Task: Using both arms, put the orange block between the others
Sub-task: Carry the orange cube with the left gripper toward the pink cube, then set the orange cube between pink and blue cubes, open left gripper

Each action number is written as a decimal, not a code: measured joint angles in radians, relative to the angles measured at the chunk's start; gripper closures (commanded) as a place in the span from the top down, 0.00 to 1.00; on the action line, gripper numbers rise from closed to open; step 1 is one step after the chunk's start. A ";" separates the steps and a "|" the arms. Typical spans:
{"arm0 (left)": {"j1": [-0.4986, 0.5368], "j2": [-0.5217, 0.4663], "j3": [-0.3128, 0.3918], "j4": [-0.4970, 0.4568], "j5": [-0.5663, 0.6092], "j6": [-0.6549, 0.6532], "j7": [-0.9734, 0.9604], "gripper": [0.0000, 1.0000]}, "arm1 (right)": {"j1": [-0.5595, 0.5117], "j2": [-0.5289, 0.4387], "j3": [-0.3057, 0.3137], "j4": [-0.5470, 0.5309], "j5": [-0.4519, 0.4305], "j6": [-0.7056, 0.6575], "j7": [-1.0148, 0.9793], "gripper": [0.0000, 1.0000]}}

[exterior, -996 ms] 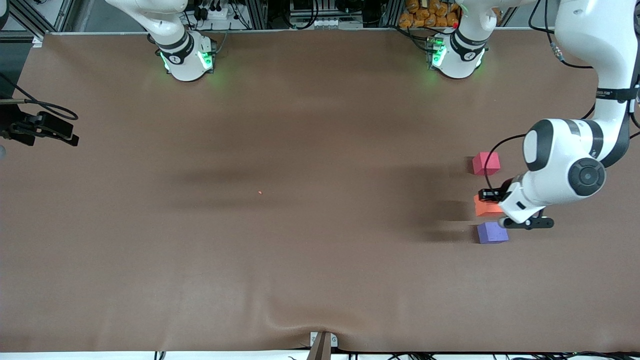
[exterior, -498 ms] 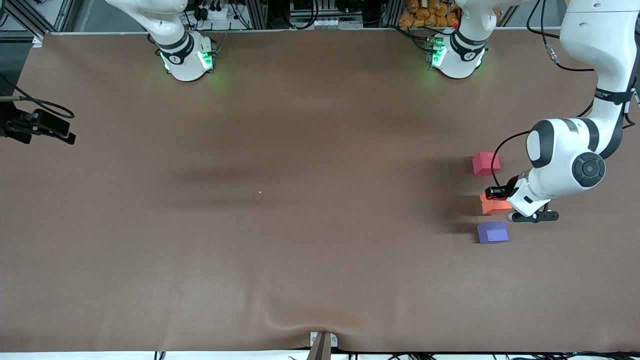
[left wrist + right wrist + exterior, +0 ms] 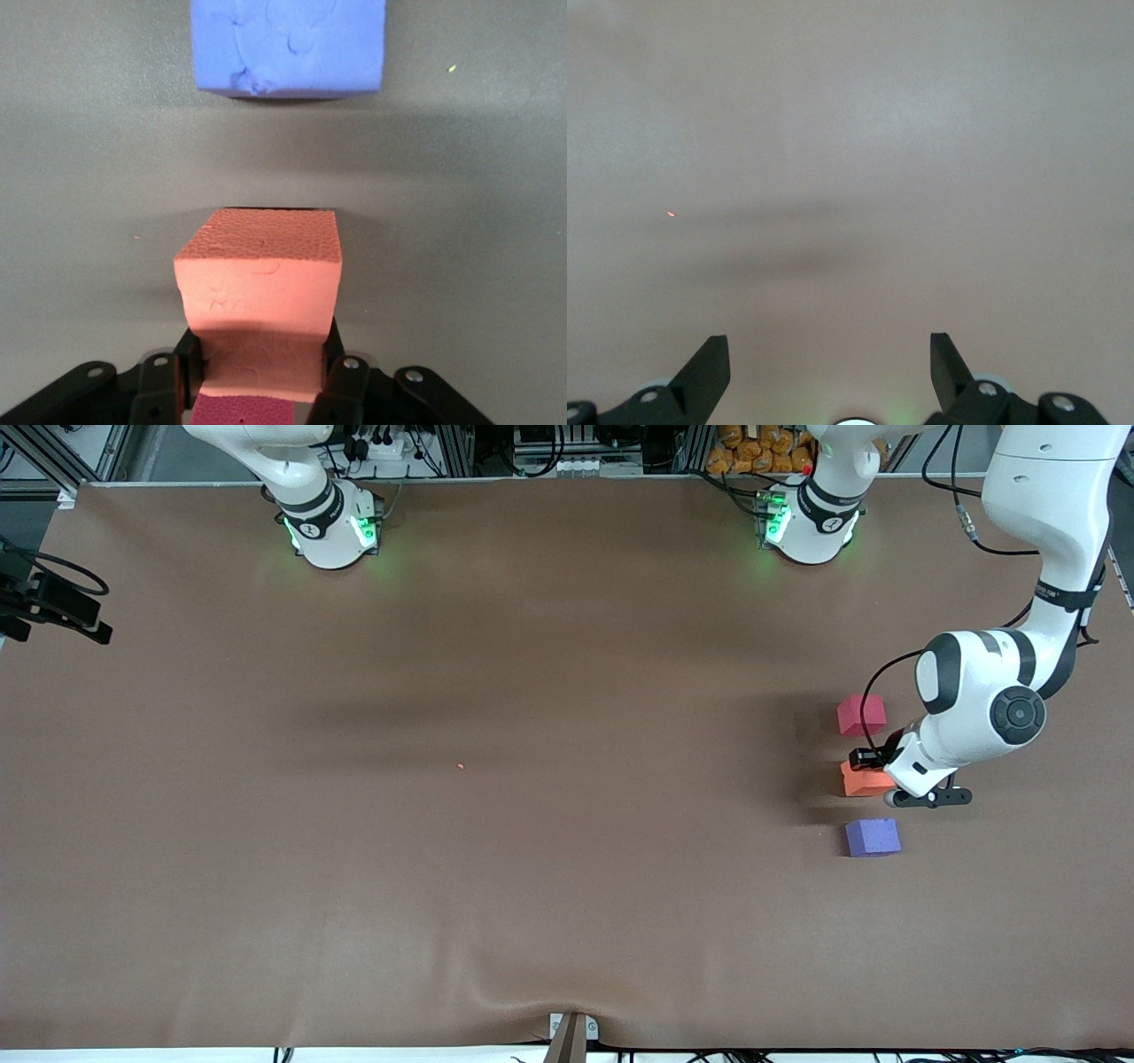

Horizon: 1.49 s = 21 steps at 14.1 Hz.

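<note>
A brown table (image 3: 532, 886) bears a red-pink cube (image 3: 861, 715) and purple cube (image 3: 873, 837).

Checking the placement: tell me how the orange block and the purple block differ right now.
The orange block is clamped in the shut left gripper; the purple block lies free on the table. The orange one is farther from the front camera. Both are small matte cubes of like size.
</note>
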 measured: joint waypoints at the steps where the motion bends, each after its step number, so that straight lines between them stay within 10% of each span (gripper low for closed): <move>1: 0.000 0.000 0.000 -0.001 0.002 0.000 0.006 0.00 | 0.005 0.000 -0.006 -0.003 0.000 0.000 0.000 1.00; 7: 0.000 0.000 0.000 -0.011 0.031 0.000 0.014 0.00 | 0.029 0.000 -0.012 -0.008 0.001 0.005 0.002 1.00; 8: 0.000 0.000 0.000 -0.012 0.031 0.000 0.014 0.17 | 0.030 0.000 -0.012 -0.008 0.001 0.005 0.002 1.00; 10: 0.000 0.002 0.000 -0.012 0.031 0.001 0.014 1.00 | 0.030 0.000 -0.012 -0.008 0.001 0.006 0.002 1.00; 17: -0.001 -0.005 -0.016 0.083 0.031 -0.029 0.012 1.00 | 0.030 0.000 -0.013 -0.013 0.001 0.009 0.002 1.00; 21: -0.002 -0.075 -0.115 0.324 0.031 -0.353 -0.139 1.00 | 0.030 0.001 -0.017 -0.017 0.001 0.009 0.002 1.00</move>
